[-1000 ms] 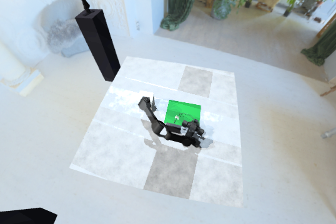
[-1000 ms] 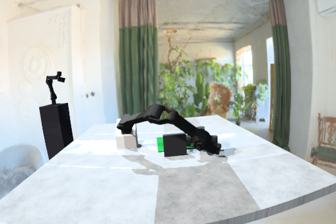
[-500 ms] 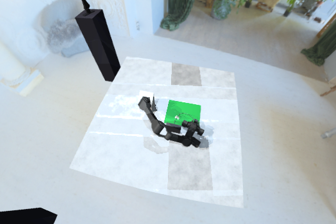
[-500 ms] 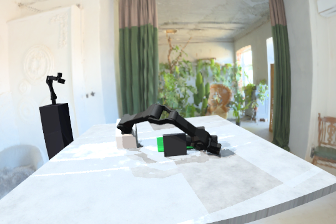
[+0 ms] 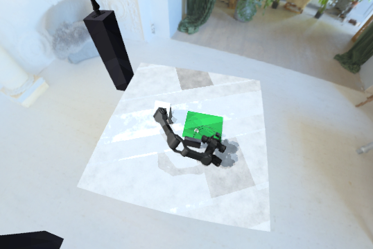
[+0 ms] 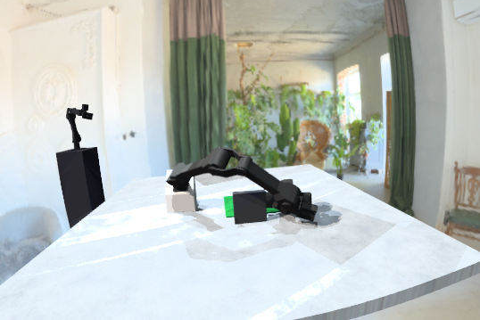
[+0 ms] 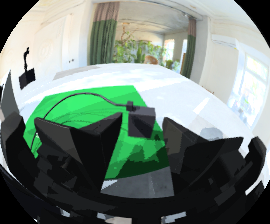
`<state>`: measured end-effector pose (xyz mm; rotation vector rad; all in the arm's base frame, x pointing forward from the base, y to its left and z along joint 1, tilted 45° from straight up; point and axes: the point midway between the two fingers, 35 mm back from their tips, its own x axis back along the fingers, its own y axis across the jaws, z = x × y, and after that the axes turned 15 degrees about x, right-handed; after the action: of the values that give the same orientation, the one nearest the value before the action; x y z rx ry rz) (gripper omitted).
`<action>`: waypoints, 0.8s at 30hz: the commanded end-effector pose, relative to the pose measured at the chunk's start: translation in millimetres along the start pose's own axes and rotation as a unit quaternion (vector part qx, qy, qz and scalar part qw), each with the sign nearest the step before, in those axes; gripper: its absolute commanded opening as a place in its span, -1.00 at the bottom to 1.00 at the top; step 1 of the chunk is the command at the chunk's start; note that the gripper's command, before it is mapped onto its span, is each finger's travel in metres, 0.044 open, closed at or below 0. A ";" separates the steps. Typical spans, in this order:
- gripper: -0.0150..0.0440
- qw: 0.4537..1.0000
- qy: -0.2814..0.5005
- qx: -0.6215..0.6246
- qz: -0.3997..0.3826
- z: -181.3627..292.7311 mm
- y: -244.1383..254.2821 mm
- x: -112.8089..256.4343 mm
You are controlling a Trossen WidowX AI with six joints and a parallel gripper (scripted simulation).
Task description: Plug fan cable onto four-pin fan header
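The green board (image 5: 204, 119) (image 6: 228, 206) (image 7: 121, 94) lies flat on the table. The dark, blocky plug (image 7: 142, 124) is over the board's right edge in the wrist view, with the thin black cable (image 7: 93, 94) running from its upper left and curving across the board. My gripper (image 5: 211, 137) (image 7: 143, 118) is open, with one finger on each side of the plug and a visible gap on both sides. The four-pin header is not visible, and how deep the plug sits cannot be told. In the exterior view the fingertips and plug are hidden behind the gripper body.
A dark upright block (image 5: 192, 142) (image 6: 250, 208) stands along the board's near edge, beside the arm. A small white round part (image 5: 196, 130) is on the board. The arm's pale base block (image 6: 181, 201) stands left of the board.
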<state>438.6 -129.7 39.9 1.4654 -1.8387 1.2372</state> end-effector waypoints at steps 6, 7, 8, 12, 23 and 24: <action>0.20 1.000 0.003 0.005 0.004 -10.9 -5.6 28.5; 0.20 1.000 0.003 0.005 0.004 -12.1 -5.9 31.5; 0.20 1.000 0.003 0.005 0.004 -13.3 -6.1 34.5; 0.20 1.000 0.003 0.005 0.004 -18.4 -6.9 46.4; 0.20 1.000 0.003 0.005 0.004 -32.7 -7.2 76.9; 0.20 1.000 0.003 0.005 0.004 -33.0 -7.2 77.4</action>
<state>433.6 -125.2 73.3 1.5438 -1.8274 1.2932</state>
